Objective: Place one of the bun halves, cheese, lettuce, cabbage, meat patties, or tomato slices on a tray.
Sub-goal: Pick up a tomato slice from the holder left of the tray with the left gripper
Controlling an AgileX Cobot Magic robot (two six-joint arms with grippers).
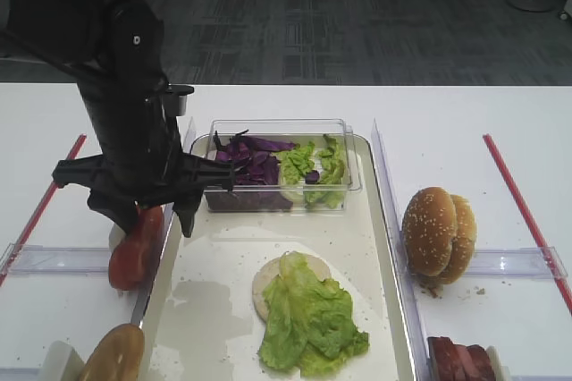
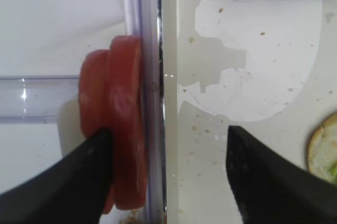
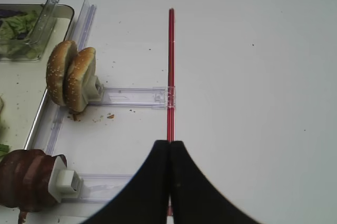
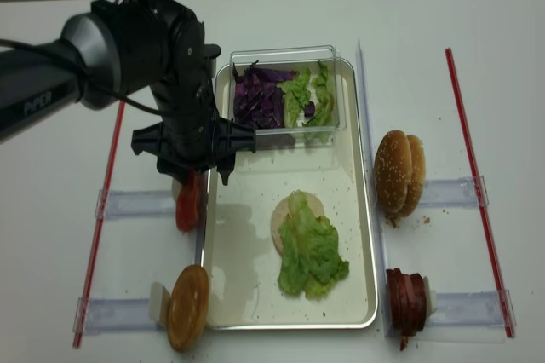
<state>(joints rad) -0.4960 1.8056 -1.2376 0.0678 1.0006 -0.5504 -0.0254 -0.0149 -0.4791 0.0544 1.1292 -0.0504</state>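
Red tomato slices (image 1: 136,251) are standing on edge just outside the left rim of the silvery tray (image 1: 386,247). A ruffled lettuce (image 1: 309,320) leaf is lying on a bun half on the tray floor; purple cabbage (image 1: 252,162) is sitting behind.

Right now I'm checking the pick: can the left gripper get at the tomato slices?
Probably yes: the left gripper is already down around the tomato slices, one finger on each side, closing.
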